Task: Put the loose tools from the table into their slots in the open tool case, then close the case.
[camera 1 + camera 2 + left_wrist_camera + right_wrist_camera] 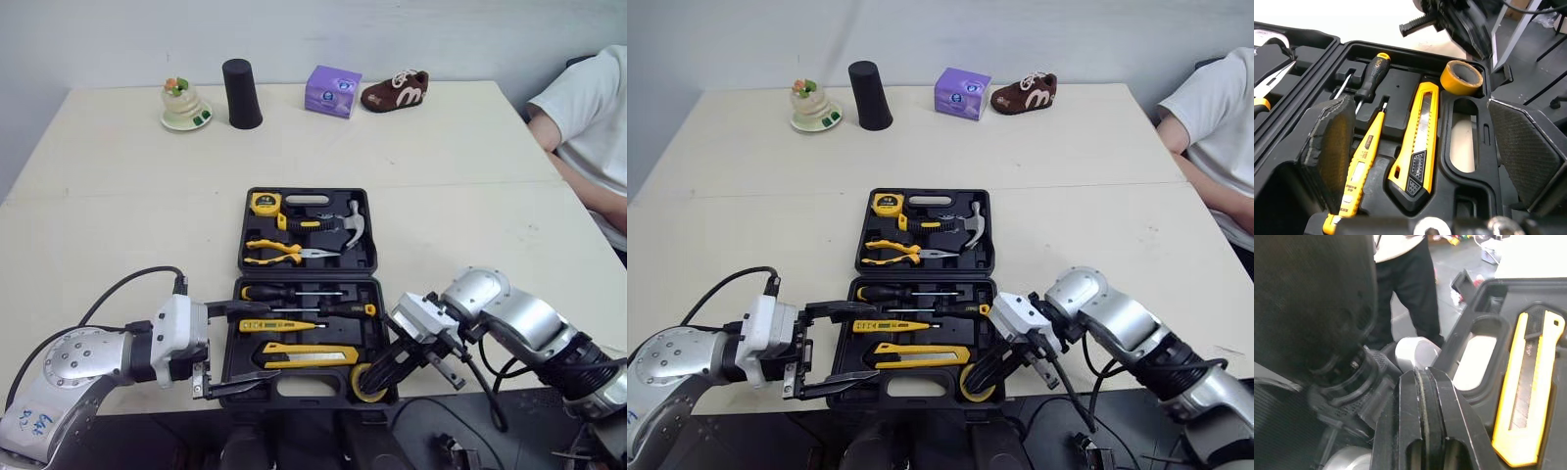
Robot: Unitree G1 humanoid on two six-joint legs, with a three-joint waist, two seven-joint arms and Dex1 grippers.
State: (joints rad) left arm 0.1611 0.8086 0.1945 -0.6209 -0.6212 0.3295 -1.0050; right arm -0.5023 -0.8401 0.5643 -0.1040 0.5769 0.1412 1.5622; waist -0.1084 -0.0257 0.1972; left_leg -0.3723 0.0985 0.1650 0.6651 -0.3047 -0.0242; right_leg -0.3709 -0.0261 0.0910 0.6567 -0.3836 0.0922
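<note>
Where the open tool case (309,294) lies on the table (118,215), the yellow tape roll (1448,82) sits in its near-right corner, right of the utility knife (299,352). The right tool (380,375), fingers pressed together, is at the roll. The left tool (260,343) is spread wide across the near-left corner.

You see a black case (371,245) on a pale beige table (118,196). Inside are a yellow tape roll (1462,78), a yellow-and-black knife (1418,142), a yellow tester pen (1364,161), a yellow tape measure (265,204) and yellow-handled pliers (279,253).
</note>
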